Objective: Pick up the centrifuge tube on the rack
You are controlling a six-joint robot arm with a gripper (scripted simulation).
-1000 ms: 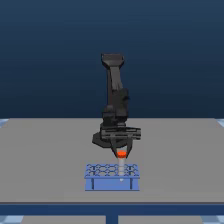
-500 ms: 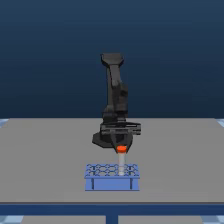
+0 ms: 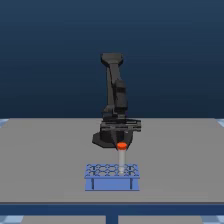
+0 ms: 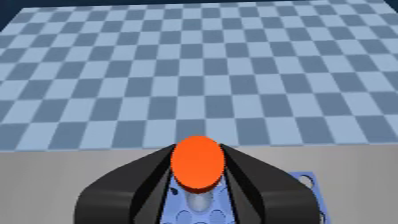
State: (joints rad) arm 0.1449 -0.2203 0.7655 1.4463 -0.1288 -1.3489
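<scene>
- Your gripper [image 4: 197, 192] has its two dark fingers [image 4: 147, 182] closed in tight on the tube [image 3: 121, 159], one on each side just under the orange cap [image 4: 197, 163].
- In the exterior view the gripper [image 3: 121, 145] hangs straight above the rack [image 3: 112, 177], with the cap at its lower edge.
- The tube is upright; its pale body runs from the gripper down to the top of the rack, on the exterior view's right half of the grid.
- You can't tell whether the tube's lower end sits inside a hole or is just at the rack's top.
- In the wrist view the blue rack [image 4: 306, 181] and its round holes show directly under the fingers, behind the cap.
- The rack stands on the grey table [image 3: 45, 155], near its front edge; two dark legs show on its front face.
- Past the table edge you see a blue checkered floor [image 4: 195, 65] in the wrist view.
- The arm [image 3: 114, 90] rises behind the gripper, well back from the rack.
- Nothing else stands close to the rack or the gripper.
</scene>
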